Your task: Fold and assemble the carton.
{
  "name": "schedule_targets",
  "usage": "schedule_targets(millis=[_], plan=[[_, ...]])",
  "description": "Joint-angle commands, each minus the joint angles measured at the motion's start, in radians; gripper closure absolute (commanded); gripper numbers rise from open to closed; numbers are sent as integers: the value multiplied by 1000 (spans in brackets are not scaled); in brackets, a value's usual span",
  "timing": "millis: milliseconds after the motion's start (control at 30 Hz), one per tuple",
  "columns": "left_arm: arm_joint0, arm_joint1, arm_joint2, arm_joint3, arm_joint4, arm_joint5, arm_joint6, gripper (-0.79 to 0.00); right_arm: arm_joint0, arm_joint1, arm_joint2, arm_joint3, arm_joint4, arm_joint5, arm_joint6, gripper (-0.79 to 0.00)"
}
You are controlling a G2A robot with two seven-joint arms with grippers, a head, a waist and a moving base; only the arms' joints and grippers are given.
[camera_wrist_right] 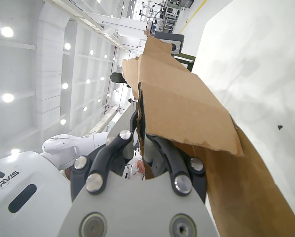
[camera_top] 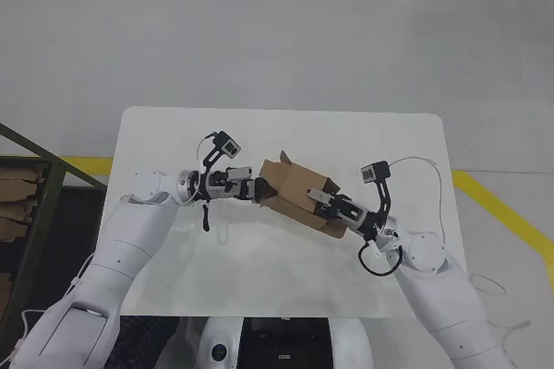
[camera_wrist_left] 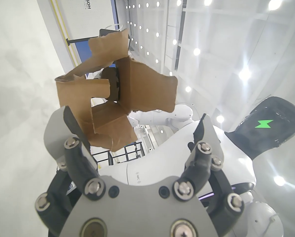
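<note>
Over the table (camera_top: 286, 267), the carton (camera_top: 300, 196) looks light, thin and crease-prone. Right gripper (camera_wrist_right: 143, 134) pinches a wall edge; left gripper (camera_wrist_left: 135, 114) is spread wide. Hold near the folds.

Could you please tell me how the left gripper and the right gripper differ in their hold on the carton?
The left gripper is open, jaws spread wide before the carton and its loose flaps; the right gripper is shut on a panel edge. The left gripper clamps nothing; the right gripper pinches cardboard. Both meet the carton from opposite ends.
</note>
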Motion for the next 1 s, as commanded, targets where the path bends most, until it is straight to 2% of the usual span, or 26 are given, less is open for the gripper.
schedule_targets(millis=[0, 967], plan=[[0, -1, 2, -4, 2, 2, -2, -785, 2, -1, -5, 2, 2, -2, 3, 0], [-7, -10, 6, -26, 27, 12, 0, -785, 23, -6, -51, 38, 65, -30, 72, 0]])
